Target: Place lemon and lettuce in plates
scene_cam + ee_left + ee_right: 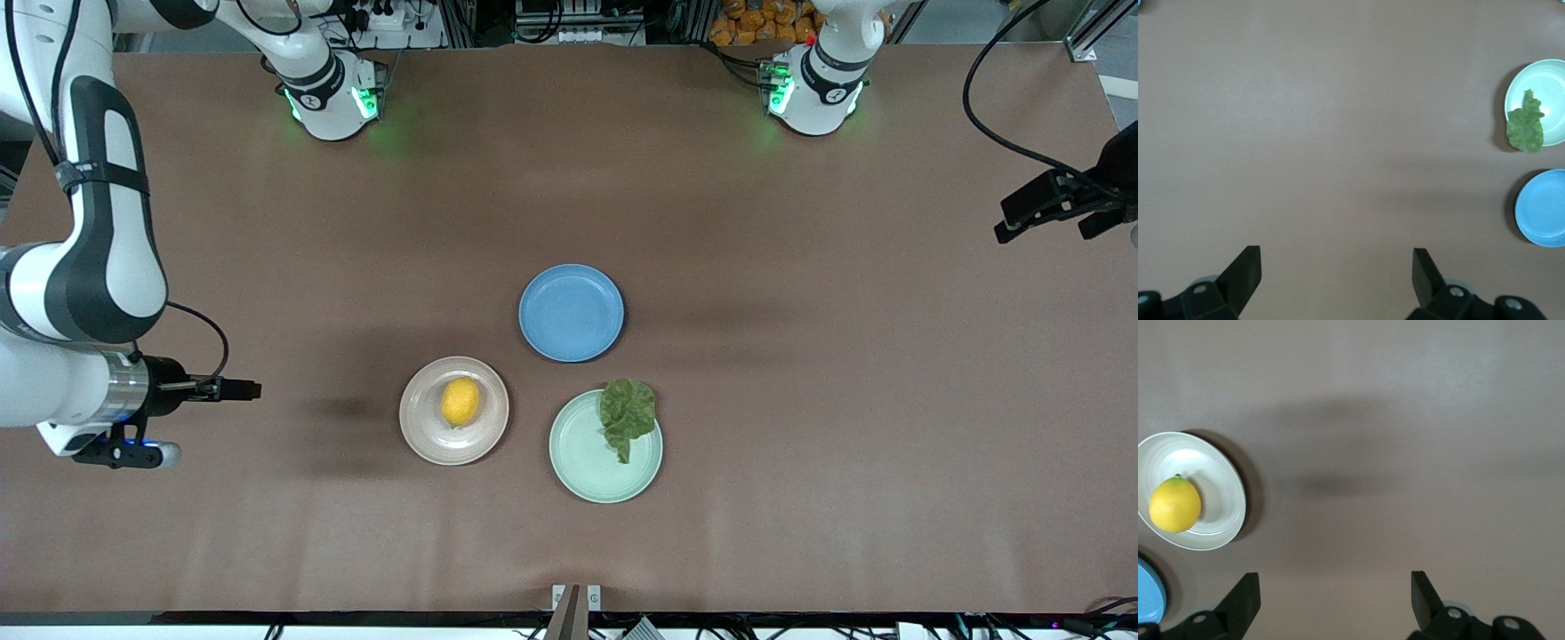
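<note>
1. Lemon sits in the pink-beige plate, well clear of the right gripper; jaws spread, empty.
2. Lettuce lies on the mint plate, overlapping its rim, well clear of the left gripper; jaws spread, empty.
3. Lemon looks firm and smooth: pinch across its middle. Lettuce looks limp and light: pinch at its stem.

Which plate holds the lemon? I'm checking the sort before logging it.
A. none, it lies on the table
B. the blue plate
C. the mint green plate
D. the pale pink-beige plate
D: the lemon sits inside the pale pink-beige plate, while the lettuce lies on the mint green plate, partly over its rim, and the blue plate has nothing in it.
</note>
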Controlling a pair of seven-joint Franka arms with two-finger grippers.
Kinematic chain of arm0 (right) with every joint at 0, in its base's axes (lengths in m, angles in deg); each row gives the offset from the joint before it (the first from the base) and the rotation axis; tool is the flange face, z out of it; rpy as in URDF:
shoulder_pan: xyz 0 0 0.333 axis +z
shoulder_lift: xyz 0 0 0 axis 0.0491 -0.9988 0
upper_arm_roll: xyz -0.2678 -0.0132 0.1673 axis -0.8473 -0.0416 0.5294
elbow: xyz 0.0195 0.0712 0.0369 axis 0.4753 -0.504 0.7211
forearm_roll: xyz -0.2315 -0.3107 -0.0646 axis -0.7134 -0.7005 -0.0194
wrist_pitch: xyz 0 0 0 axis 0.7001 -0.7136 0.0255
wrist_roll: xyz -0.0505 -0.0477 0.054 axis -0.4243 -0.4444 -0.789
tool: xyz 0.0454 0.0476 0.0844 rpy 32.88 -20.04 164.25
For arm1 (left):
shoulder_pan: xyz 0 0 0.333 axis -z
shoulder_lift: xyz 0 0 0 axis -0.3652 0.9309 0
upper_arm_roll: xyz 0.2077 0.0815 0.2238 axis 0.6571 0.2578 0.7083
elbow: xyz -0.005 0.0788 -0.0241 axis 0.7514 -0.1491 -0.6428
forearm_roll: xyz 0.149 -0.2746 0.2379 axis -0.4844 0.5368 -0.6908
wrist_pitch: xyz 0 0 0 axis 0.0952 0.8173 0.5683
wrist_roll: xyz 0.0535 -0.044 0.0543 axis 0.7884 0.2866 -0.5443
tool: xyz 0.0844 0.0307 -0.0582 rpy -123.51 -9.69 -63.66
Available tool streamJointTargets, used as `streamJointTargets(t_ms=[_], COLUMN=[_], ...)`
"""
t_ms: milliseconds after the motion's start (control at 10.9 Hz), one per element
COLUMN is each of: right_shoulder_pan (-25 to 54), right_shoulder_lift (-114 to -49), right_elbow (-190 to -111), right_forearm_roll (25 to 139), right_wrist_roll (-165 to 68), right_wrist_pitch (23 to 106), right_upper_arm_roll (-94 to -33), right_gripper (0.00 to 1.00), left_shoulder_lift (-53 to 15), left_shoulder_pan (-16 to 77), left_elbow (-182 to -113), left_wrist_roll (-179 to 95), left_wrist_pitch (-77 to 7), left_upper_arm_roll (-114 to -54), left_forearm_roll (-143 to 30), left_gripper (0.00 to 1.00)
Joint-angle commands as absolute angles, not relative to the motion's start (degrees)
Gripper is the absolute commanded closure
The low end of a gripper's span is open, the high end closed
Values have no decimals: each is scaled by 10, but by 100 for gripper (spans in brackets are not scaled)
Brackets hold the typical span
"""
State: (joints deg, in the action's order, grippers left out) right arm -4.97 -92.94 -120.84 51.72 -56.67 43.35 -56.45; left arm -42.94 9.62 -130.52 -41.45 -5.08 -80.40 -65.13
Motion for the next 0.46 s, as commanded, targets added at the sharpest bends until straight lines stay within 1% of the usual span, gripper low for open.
streamJointTargets(t_ms=[0, 183, 274, 366], right_shoulder_pan=[-83, -97, -99, -111], right_shoulder_lift=[-853, -800, -769, -726], right_elbow=[-1246, -1310, -1348, -1402], right_forearm_roll=[500, 499, 499, 499], right_wrist_roll=[-557, -517, -513, -513], right_wrist_pitch=[417, 429, 448, 474], right_upper_arm_roll=[-559, -558, -558, -552], right_gripper=[0, 0, 0, 0], left_shoulder_lift=[-462, -464, -466, -463], left_shoulder_pan=[153, 174, 187, 198], left_elbow=[-1309, -1314, -1322, -1331], left_wrist_roll=[-435, -433, -431, -432], left_wrist_pitch=[-26, -36, -45, -53], left_upper_arm_roll=[-754, -720, -694, -683], left_forearm_roll=[-646, -642, -626, -617], left_gripper=[0, 0, 0, 0])
